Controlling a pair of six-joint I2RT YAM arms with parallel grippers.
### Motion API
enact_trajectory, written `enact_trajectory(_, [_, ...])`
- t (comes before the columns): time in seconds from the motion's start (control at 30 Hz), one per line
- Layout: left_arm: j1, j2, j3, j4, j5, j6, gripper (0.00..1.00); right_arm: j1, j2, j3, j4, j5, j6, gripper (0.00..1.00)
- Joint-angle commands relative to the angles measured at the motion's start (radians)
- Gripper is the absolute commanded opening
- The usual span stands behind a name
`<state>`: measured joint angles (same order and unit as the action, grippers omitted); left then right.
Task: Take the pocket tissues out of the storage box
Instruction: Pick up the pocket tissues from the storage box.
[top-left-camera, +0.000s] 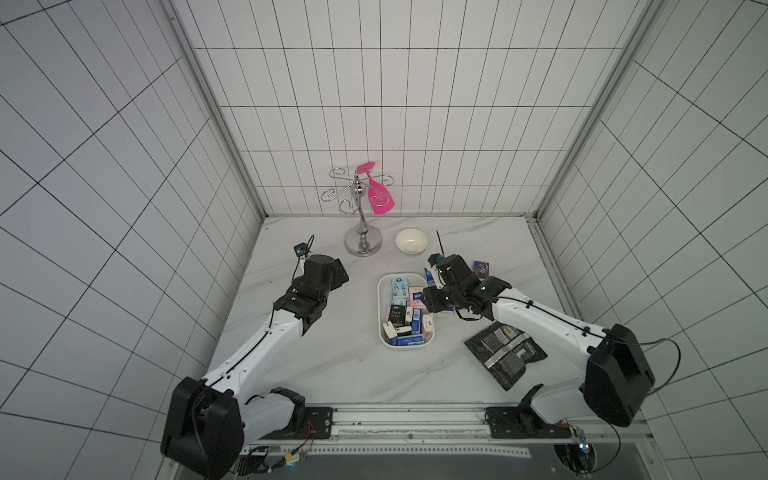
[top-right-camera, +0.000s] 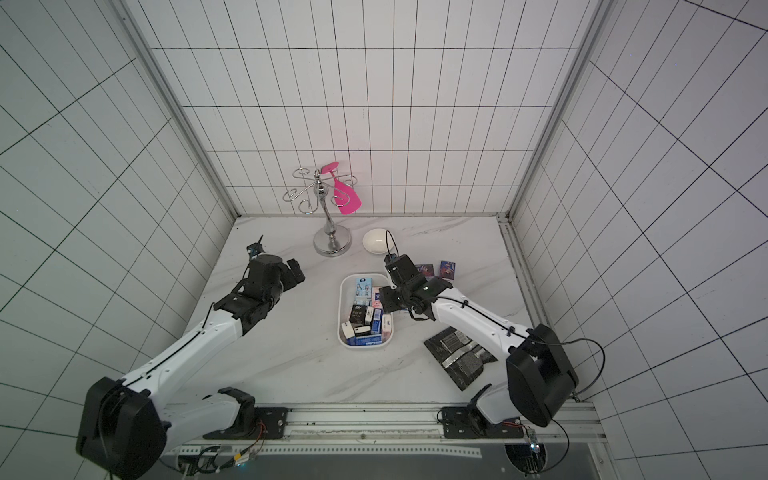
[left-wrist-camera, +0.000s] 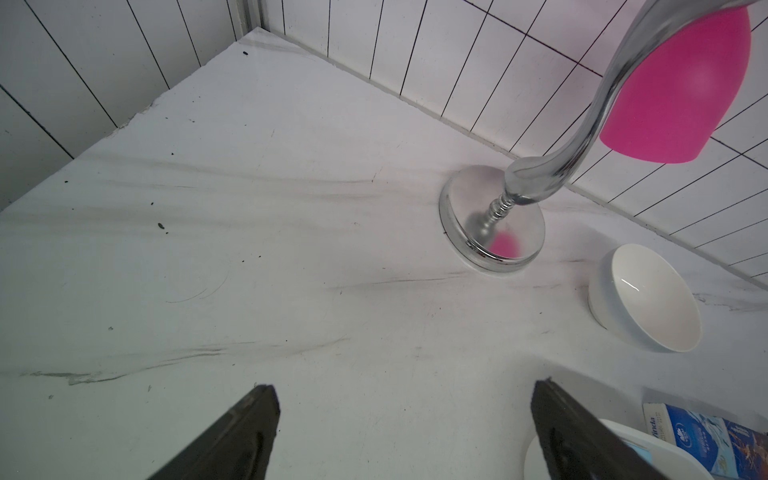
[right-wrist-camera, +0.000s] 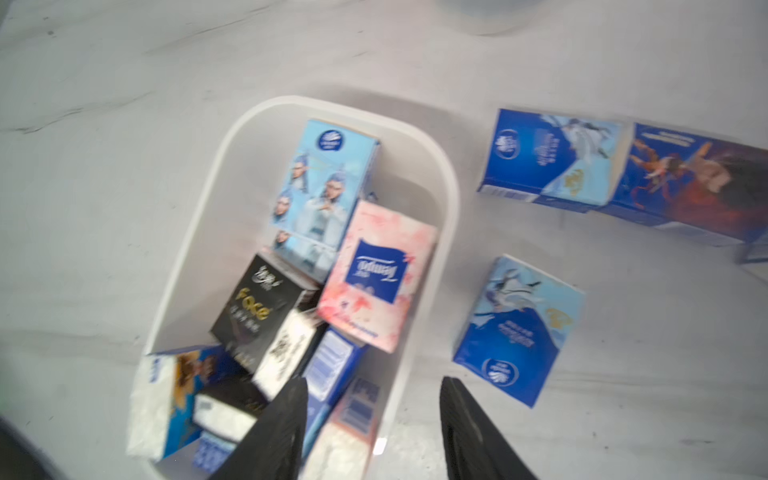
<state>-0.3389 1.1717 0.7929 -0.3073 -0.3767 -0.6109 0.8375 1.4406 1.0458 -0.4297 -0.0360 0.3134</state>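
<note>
Right wrist view shows the right tool angled down over the storage box rim, jaws parted and empty, while the left tool hangs spread wide above the worktop.

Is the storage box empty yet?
Not empty: the storage box holds many pocket tissues; at least three packets lie outside on the table.

L gripper jaws wide apart, nothing btwn, over marble table. Chrome stand upright near tiled wall, pink cup up behind its stem. White bowl beside the base. Frame corner: storage box rim w/ blue tissue pkt, maybe just behind it.
</note>
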Motion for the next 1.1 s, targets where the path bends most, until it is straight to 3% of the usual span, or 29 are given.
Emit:
enact_trajectory(0.0, [0.000,-0.004,0.022,0.011,-0.007,0.011,0.98,0.081,-0.011,0.040,-0.043,0.004,-0.028,0.58])
enact_trajectory(0.2, [0.000,-0.006,0.008,0.017,-0.033,0.009,0.98,0.217,0.004,0.039,-0.023,0.033,-0.026,0.59])
enact_trajectory(0.43, [0.000,0.008,0.009,0.016,-0.004,0.001,0.98,0.295,0.071,0.053,0.007,0.075,-0.025,0.59])
enact_trajectory(1.07, [0.000,0.011,0.002,0.010,-0.004,-0.005,0.98,0.343,0.170,0.091,0.071,0.073,-0.012,0.60])
